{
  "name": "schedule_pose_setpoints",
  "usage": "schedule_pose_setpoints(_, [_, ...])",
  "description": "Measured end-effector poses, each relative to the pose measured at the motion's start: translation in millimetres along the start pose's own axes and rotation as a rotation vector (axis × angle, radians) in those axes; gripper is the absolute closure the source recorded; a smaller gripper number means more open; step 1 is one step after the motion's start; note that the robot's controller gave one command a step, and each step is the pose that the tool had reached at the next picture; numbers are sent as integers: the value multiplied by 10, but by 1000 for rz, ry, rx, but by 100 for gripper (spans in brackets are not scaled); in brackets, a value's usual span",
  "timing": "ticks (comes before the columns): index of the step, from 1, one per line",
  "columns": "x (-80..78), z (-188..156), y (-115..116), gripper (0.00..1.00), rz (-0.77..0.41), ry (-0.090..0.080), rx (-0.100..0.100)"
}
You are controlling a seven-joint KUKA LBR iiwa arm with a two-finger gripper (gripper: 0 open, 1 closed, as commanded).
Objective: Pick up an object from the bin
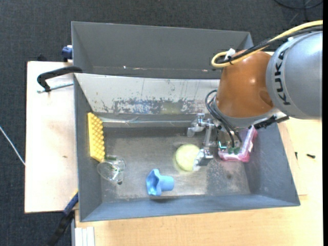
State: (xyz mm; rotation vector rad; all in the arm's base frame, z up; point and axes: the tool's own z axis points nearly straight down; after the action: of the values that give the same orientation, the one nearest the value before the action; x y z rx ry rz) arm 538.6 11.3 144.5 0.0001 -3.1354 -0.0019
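My gripper (198,145) hangs low over the bin's floor, right of centre, and is open, with nothing between its fingers. One fingertip (193,130) points toward the back wall. The other fingertip (201,159) rests against the right side of a pale yellow-green ball (184,158). The ball lies on the floor just left of the gripper. A pink L-shaped piece (242,150) lies right of the gripper, partly under the arm's orange cover. Toward the front edge lies a blue plastic piece with a flared end (158,182).
A yellow ridged block (96,136) leans against the left wall. A clear plastic cup-like thing (111,169) lies on its side below it. The arm with its orange cover and cables overhangs the bin's right side.
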Motion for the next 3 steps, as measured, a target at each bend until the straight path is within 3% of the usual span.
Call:
schedule_pose_setpoints(1, [-13,-36,0,0,0,-7,0])
schedule_pose_setpoints(2, [71,289,-114,0,56,-15,-1])
schedule_pose_setpoints(3, [190,718,-168,0,181,-8,-1])
